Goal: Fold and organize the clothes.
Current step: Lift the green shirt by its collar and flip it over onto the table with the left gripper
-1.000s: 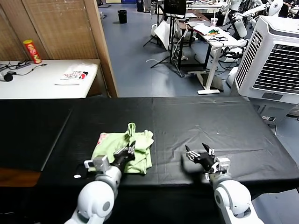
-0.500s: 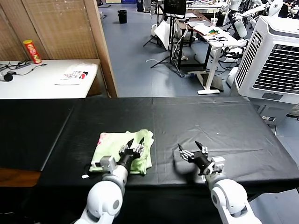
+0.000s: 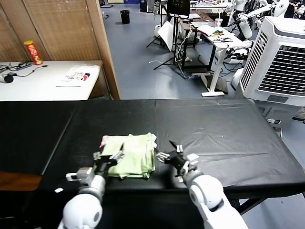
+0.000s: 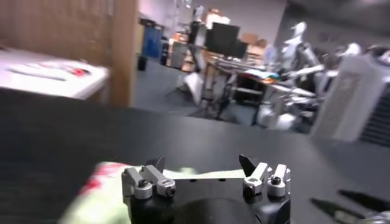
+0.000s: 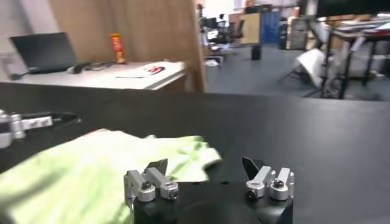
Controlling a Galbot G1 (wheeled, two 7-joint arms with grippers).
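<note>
- Lying folded into a rough rectangle, the mint-green T-shirt [image 3: 129, 160] sits on the black table [image 3: 228, 133], a little left of centre in the lower half of the head view, near the table's front edge.
- A red-pink printed patch [image 3: 105, 141] shows at the shirt's upper left corner.
- The left gripper [image 3: 108, 159] sits at the shirt's left edge, low and left of centre in the frame; its fingers are spread wide with nothing between them, and whether they touch the cloth cannot be told.
- In the left wrist view the left gripper [image 4: 205, 164] shows both fingertips apart, with pale green cloth [image 4: 100, 195] beyond them.
- The right gripper [image 3: 170, 153] sits just beside the shirt's right edge, low and near the centre of the frame, fingers splayed and holding nothing.
- In the right wrist view the right gripper [image 5: 207, 165] stands parted over the black surface, with the shirt [image 5: 91, 173] filling the lower left of that frame.
- A white side table [image 3: 28, 86] carrying a red can [image 3: 33, 52] occupies the upper left of the head view.
</note>
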